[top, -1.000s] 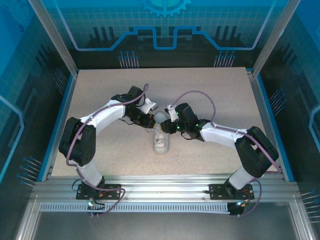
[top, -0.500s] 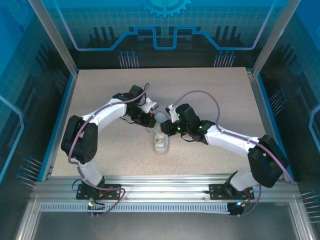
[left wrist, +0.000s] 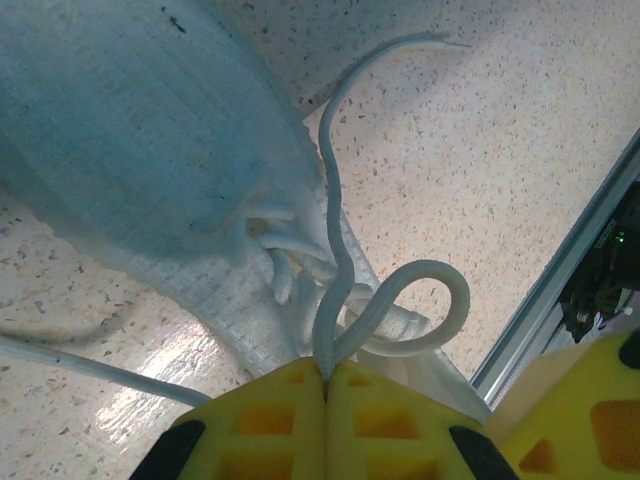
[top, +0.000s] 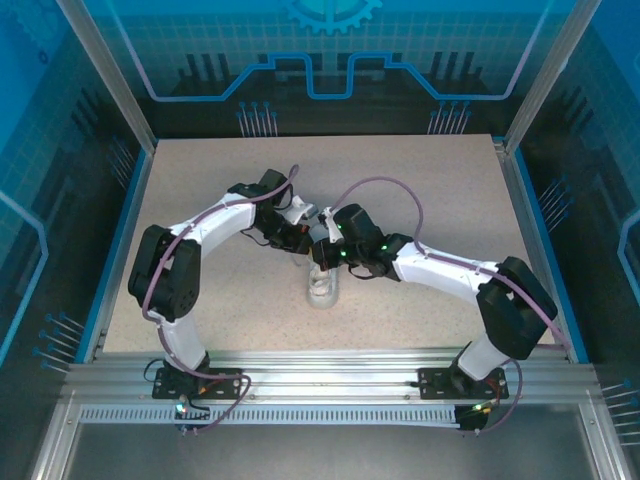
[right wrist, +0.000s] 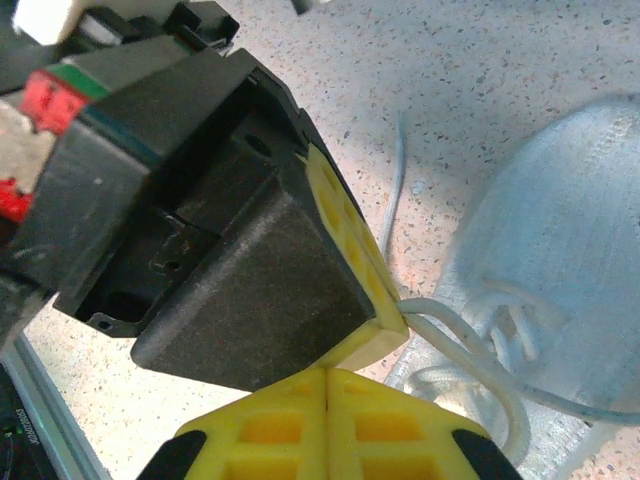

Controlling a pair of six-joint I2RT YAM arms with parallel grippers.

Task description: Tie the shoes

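At the far end of the sneaker (top: pixel 322 290), the left tool (left wrist: pixel 326 376) has its yellow pads (left wrist: pixel 268 412) pressed together on a loop of white lace (left wrist: pixel 447 300). The right tool (right wrist: pixel 327 372), touching it, is closed tight too; whether it pinches lace I cannot tell. The sneaker rests midway across the counter (top: pixel 430 180)

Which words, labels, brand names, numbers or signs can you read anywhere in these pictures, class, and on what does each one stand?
None can be read.
The white sneaker and its laces carry no visible brand or print.
The yellow fingers of the left gripper and right gripper are blank.
The blue back panel bears a gear shape and line patterns, no letters.
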